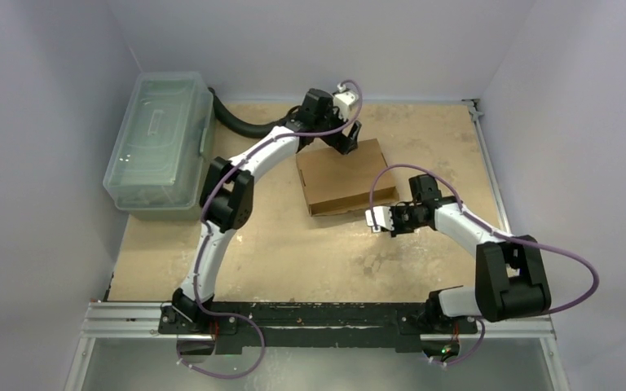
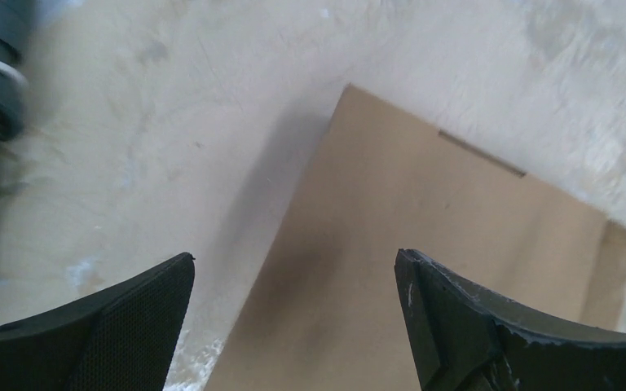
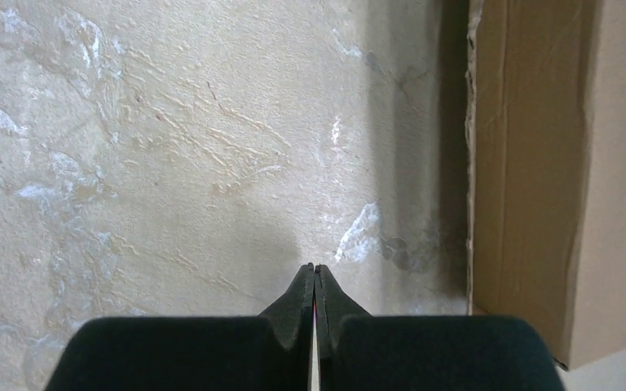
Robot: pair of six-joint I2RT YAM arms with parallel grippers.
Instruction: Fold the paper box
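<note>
On the desk (image 1: 293, 244) sits the paper box (image 1: 344, 177). Left jaws gape wide above it, holding nothing. Right jaws are squeezed together, empty, just beside it.

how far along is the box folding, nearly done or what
Nearly done: the paper box lies as a shallow box with a flat lid, but its front side is not yet closed and a flap still sticks out there.
In hand: nothing is gripped. The left gripper hangs open over the box's far edge; the right gripper is shut and empty beside it.
Left: closing the front side, perhaps a final press. Whether the tabs are seated cannot be seen.
</note>
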